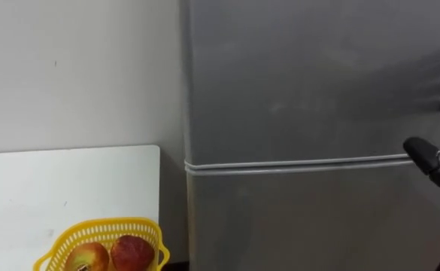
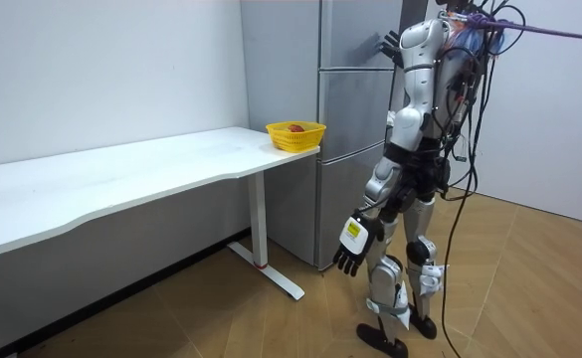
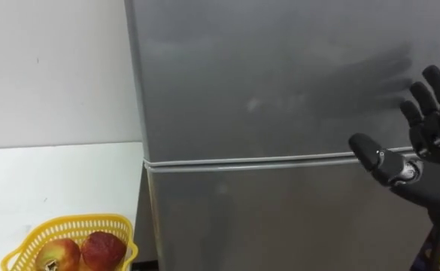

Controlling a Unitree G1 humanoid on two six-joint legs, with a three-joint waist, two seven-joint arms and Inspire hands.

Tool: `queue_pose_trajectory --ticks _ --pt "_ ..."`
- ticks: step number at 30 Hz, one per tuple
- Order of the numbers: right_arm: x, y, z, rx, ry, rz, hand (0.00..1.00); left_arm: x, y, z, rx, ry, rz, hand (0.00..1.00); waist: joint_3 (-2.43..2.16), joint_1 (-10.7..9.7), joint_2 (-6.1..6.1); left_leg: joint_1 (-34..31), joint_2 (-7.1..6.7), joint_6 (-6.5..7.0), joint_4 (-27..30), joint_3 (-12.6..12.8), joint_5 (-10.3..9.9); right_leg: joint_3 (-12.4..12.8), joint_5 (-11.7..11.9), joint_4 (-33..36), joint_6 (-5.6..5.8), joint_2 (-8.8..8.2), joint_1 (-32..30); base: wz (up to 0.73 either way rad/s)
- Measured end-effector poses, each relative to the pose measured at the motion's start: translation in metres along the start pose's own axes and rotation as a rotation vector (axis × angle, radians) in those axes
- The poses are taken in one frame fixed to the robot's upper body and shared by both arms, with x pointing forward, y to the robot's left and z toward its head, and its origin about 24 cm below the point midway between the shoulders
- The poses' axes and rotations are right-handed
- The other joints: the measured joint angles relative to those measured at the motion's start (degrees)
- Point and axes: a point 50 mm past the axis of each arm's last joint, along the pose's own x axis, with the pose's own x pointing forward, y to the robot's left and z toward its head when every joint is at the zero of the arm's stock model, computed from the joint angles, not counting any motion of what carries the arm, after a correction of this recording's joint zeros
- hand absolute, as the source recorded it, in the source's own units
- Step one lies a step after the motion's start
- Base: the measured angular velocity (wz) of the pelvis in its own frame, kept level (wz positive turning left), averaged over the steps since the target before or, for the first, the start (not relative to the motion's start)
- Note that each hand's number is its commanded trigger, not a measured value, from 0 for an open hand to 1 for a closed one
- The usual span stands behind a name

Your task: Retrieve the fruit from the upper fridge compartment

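A grey three-door fridge stands before me, its upper, middle and lower doors all closed, with thin seams between them. My right hand [image 3: 424, 164] is raised in front of the upper door's right edge at the height of the upper seam. It is open, with fingers spread upward and the thumb pointing left; I cannot tell whether it touches the door. In the room view I stand facing the fridge [image 2: 355, 109], and my left hand [image 2: 351, 257] hangs open beside my thigh, holding nothing.
A white table [image 1: 69, 188] stands left of the fridge against the wall. A yellow basket [image 1: 103, 239] with two red apples [image 1: 129, 252] sits on its corner nearest the fridge. Wooden floor lies behind me in the room view.
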Motion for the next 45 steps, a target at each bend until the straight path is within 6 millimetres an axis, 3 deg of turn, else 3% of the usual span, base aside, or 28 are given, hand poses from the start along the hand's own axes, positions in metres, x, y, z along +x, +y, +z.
queue_pose_trajectory --ticks 5,11,18,25,29,33,36,39,45 --pt "0.000 -0.002 -0.001 -0.133 0.015 -0.033 0.00 0.000 0.000 0.000 -0.005 0.001 0.001 0.00 0.21 0.2 0.12 0.0 0.15 0.04 -0.1 0.2 0.0 0.6 0.0 0.5 -0.04 0.06 -0.4 -0.04" --pt "-0.002 -0.004 -0.002 -0.152 0.019 -0.069 0.00 0.000 0.000 -0.001 -0.005 0.003 0.000 0.00 0.04 0.1 0.59 0.1 0.22 0.03 0.0 0.3 0.0 0.6 0.1 0.6 -0.09 0.10 -0.3 0.00" --pt "-0.014 -0.015 -0.009 -0.167 0.073 -0.142 0.00 0.000 0.000 -0.001 -0.003 0.001 0.001 0.00 0.24 0.2 0.53 -0.1 0.30 0.01 -0.1 0.2 0.0 0.7 0.1 0.6 -0.13 0.18 -0.5 0.00" --pt "-0.042 -0.052 -0.047 -0.269 0.286 -0.385 0.00 0.000 0.000 -0.004 0.001 0.034 0.019 0.00 -0.05 -0.1 -0.63 -0.2 0.23 0.02 -0.4 0.9 0.0 0.6 0.1 0.6 -0.12 0.02 -0.8 -0.02" --pt "-0.051 -0.061 -0.059 -0.288 0.357 -0.473 0.00 -0.001 0.000 -0.006 0.011 0.058 0.017 0.00 -0.15 -0.8 -0.60 0.0 0.15 0.08 -0.8 1.1 0.0 0.8 0.1 0.6 -0.06 -0.05 -0.9 -0.04" --pt "-0.074 -0.069 -0.083 -0.318 0.480 -0.537 0.00 -0.001 0.001 -0.003 0.010 0.053 0.022 0.00 -0.40 -0.6 -0.34 0.1 0.19 0.07 -0.8 1.1 0.0 0.6 0.2 0.5 -0.02 -0.01 -0.8 0.00" --pt "-0.090 -0.068 -0.098 -0.303 0.550 -0.577 0.00 0.000 0.001 0.002 0.009 0.036 0.024 0.00 -0.44 -0.6 0.62 0.1 0.17 0.08 -0.7 1.1 0.0 0.7 0.2 0.5 0.06 -0.05 -0.8 0.00" --pt "-0.109 -0.071 -0.114 -0.316 0.653 -0.597 0.00 0.000 0.001 0.004 0.009 0.032 0.028 0.00 -0.16 -0.5 1.32 0.1 0.12 0.14 -0.8 1.2 0.1 0.6 0.2 0.6 0.07 -0.16 -0.9 0.00" --pt "-0.177 -0.074 -0.163 -0.433 1.043 -0.599 0.00 0.001 0.000 0.014 0.024 0.004 0.034 0.00 -0.10 -0.3 1.57 1.0 0.02 0.17 -1.1 1.3 0.1 0.6 0.1 0.5 0.13 -0.24 -0.4 0.00"
